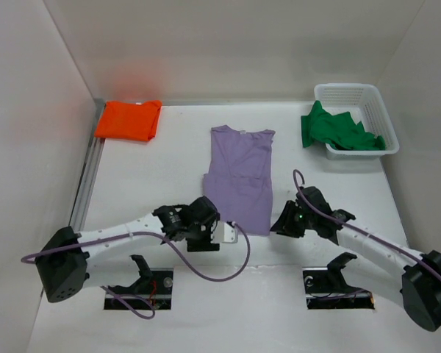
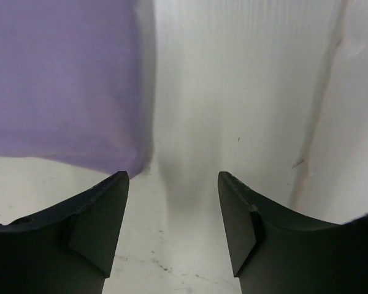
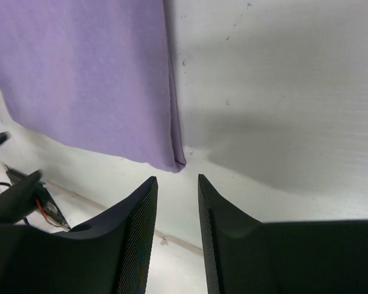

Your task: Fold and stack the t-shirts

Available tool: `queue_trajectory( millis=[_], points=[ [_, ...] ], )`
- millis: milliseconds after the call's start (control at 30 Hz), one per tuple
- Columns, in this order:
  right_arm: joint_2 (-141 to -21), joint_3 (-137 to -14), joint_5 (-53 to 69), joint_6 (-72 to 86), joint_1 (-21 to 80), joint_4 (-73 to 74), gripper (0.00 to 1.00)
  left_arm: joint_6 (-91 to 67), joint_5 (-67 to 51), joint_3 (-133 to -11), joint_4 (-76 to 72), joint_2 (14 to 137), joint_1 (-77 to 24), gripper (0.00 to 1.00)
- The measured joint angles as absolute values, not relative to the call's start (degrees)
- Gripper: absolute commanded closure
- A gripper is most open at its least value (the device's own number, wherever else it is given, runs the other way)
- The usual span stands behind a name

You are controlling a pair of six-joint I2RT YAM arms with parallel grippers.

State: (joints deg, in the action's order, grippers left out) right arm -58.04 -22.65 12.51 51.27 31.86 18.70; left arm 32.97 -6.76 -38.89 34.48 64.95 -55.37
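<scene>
Limp lavender t-shirt point(image 1: 240, 176) seemed best pinched at its six o'clock hem corners; left gripper point(image 2: 173, 177) gaped wide, right gripper point(image 3: 178, 179) narrowly.

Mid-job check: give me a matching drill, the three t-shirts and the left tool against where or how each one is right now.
Things:
1. orange t-shirt
2. lavender t-shirt
3. green t-shirt
4. left tool

States:
A. spilling over the rim of the white basket
B. open, nothing between its fingers
C. folded, far left corner
D. spread flat, mid-table

Pairs: 1-C, 2-D, 3-A, 4-B
</scene>
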Motion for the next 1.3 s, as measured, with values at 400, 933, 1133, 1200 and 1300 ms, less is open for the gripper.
queue_trajectory(
  millis=[400,933,1133,1200,1300],
  points=[
    [-55.7,-22.4,12.3,54.3,31.7,20.8,0.56,42.9,6.8,-33.5,19.9,73.8,-56.7,0.42],
    [-65.9,-23.6,13.2,57.9,35.4,14.3,0.59,45.8,9.0,-32.5,13.5,77.3,-56.2,0.81],
    [-68.4,-23.5,12.8,58.8,35.7,12.3,0.93,45.9,8.8,-31.6,13.0,76.7,-56.3,0.97],
    [-68.9,-23.5,12.6,58.9,35.7,12.0,1.00,45.8,8.3,-31.6,13.5,76.5,-56.3,0.99],
    [-68.9,-23.5,12.4,58.9,35.7,11.9,1.00,45.4,6.9,-31.7,15.3,75.6,-56.3,1.00]
  ],
)
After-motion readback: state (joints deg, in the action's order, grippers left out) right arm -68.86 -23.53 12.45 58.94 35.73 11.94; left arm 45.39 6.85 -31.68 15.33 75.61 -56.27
